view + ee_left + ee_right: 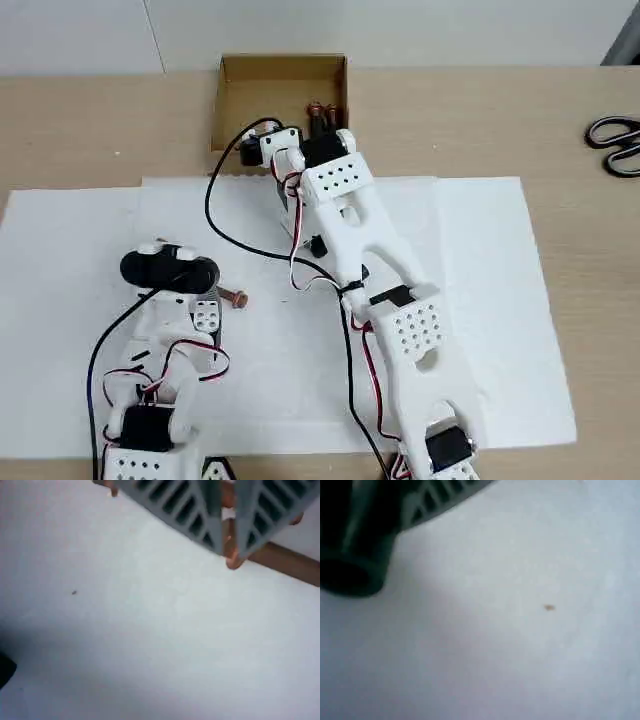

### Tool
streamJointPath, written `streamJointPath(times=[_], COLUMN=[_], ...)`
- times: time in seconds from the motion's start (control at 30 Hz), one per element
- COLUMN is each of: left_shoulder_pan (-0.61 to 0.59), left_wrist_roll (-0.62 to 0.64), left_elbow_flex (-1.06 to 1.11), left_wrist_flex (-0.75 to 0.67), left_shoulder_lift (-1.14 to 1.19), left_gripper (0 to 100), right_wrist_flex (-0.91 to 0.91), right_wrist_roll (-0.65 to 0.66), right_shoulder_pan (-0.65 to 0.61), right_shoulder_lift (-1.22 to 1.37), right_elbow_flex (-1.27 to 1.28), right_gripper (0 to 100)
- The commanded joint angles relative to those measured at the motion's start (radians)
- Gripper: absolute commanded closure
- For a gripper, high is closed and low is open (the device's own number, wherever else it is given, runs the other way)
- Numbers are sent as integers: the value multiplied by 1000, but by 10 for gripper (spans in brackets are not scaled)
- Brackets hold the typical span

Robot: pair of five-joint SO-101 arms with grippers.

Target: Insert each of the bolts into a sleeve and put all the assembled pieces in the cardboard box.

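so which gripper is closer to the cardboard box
Right. The right gripper is near the cardboard box; the left gripper is back over the white paper.

A white paper sheet [520, 655] covers the table. One small brown speck [549, 607] lies on it. A dark round part [350, 555] hangs above the sheet, joined to a ribbed grey piece [437, 497], with soft shadow beneath.
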Motion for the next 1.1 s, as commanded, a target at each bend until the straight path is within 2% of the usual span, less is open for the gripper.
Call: streamJointPath(times=[0.0, 0.13, 0.3, 0.57, 0.8, 1.07], left_shoulder_pan=[-2, -2, -2, -2, -2, -2], left_wrist_roll=[-5, -5, -5, -5, -5, -5], left_elbow_flex=[-2, -2, -2, -2, -2, -2], left_wrist_flex=[0, 0, 0, 0, 2, 2], left_shoulder_lift=[-9, -9, -9, -9, -9, -9], left_gripper=[994, 994, 994, 994, 994, 994], right_wrist_flex=[-22, -22, -22, -22, -22, 5], right_wrist_roll=[6, 6, 8, 8, 5, 0], right_shoulder_pan=[1, 1, 2, 1, 1, 2], right_shoulder_lift=[25, 25, 22, 25, 25, -15], right_elbow_flex=[9, 9, 9, 9, 8, 6], right_gripper=[914, 912, 850, 853, 995, 991])
